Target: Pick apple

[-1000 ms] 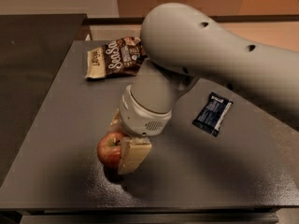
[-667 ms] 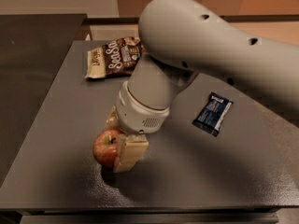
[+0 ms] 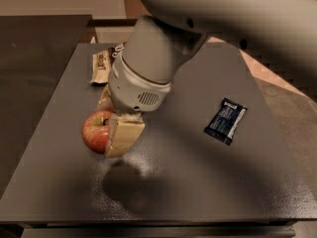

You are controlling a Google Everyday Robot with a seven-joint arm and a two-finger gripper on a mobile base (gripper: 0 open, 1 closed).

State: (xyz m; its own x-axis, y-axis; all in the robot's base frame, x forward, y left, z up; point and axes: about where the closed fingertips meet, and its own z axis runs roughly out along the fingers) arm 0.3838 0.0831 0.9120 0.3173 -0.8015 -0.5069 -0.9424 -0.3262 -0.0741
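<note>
Presently: apple (image 3: 95, 130), near the left edge of the tabletop (image 3: 198, 182), pinched between the pale fingers (image 3: 124, 135) of the gripper (image 3: 113, 119); lift step in hand, apple clear of the table under firm squeeze.

Prob. office or lab test spot, can't tell which: plain dark grey table (image 3: 198, 192), snack bag (image 3: 100, 66) at 11 o'clock, blue packet (image 3: 226, 120) at 3. Gripper (image 3: 113, 120) at 9 o'clock, clamped on apple (image 3: 95, 130).
</note>
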